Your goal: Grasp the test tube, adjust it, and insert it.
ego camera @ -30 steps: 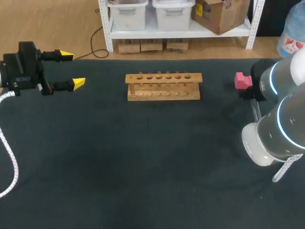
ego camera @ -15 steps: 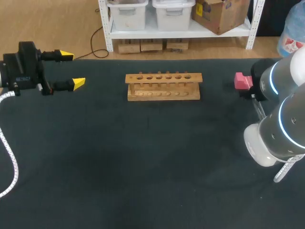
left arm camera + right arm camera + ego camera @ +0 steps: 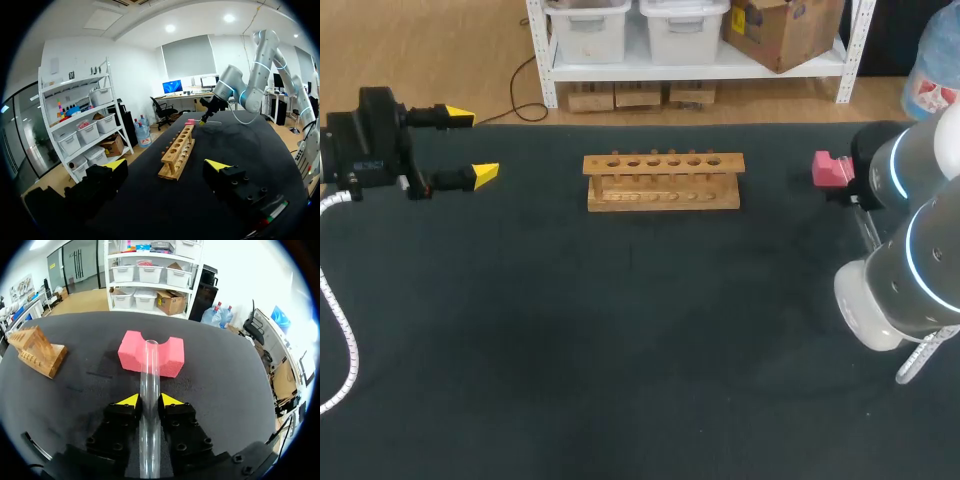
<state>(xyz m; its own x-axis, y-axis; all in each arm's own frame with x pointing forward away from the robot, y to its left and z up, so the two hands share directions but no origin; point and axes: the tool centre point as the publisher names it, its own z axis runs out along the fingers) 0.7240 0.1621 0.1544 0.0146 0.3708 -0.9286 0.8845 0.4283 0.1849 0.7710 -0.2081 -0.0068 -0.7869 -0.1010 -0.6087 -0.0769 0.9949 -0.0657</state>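
A clear glass test tube [image 3: 149, 385] lies lengthwise between the yellow tips of my right gripper [image 3: 149, 400], which is shut on it. The tube's open end reaches over the notch of a pink foam block [image 3: 151, 354] just ahead of the fingers. The wooden rack [image 3: 663, 181], with a row of empty holes, stands at the table's far middle. In the head view my right arm [image 3: 910, 250] hides its own gripper, beside the pink block [image 3: 829, 168]. My left gripper [image 3: 468, 146] hangs open and empty at the far left, well away from the rack [image 3: 178, 150].
The dark table mat [image 3: 620, 350] spreads between the rack and the front edge. A white cable [image 3: 342, 340] runs along the left edge under my left arm.
My right arm has shifted slightly to the right beside the pink block. The left arm has not moved.
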